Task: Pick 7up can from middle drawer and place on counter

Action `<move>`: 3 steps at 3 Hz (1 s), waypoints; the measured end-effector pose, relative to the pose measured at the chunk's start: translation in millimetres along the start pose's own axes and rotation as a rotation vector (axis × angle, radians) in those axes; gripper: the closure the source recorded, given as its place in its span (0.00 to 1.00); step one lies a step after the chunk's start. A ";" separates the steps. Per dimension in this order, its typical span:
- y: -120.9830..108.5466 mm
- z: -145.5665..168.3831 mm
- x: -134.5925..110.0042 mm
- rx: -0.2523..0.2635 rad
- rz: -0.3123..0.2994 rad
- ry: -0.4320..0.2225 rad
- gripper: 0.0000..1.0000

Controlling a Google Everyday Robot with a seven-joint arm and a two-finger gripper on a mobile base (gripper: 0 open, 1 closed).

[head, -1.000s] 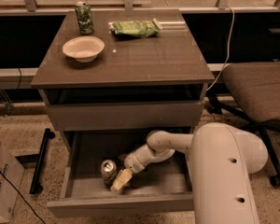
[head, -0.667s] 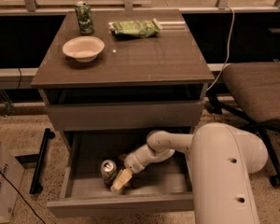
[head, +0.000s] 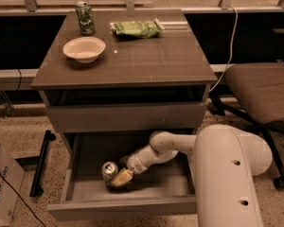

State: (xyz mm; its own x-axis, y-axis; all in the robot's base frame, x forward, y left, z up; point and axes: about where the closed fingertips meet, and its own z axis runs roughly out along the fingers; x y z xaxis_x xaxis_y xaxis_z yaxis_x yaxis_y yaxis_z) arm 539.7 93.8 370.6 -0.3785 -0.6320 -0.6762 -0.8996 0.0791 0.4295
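The 7up can [head: 109, 170], pale silver with a shiny pull-tab top, stands in the left part of the open middle drawer [head: 156, 190]. My gripper [head: 120, 178] reaches down into the drawer from the right, its tan fingertips right against the can's right side. The counter [head: 146, 56] is the glossy grey-brown top of the cabinet above.
On the counter stand a darker green can [head: 85, 17] at the back left, a white bowl [head: 84, 48] and a green chip bag [head: 135, 28]. A closed grey drawer front [head: 125, 116] sits above the open drawer. An office chair [head: 260, 91] stands to the right.
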 end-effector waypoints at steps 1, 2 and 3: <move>0.9 -1.4 -1.7 0.000 0.000 0.000 0.49; 0.9 -1.5 -1.7 0.000 0.000 0.000 0.26; 24.0 -11.6 -23.6 -0.011 -0.122 -0.034 0.03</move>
State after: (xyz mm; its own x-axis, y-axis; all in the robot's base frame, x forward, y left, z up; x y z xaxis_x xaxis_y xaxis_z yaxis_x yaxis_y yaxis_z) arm 529.6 101.7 403.8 -0.2738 -0.6100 -0.7436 -0.9369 -0.0057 0.3496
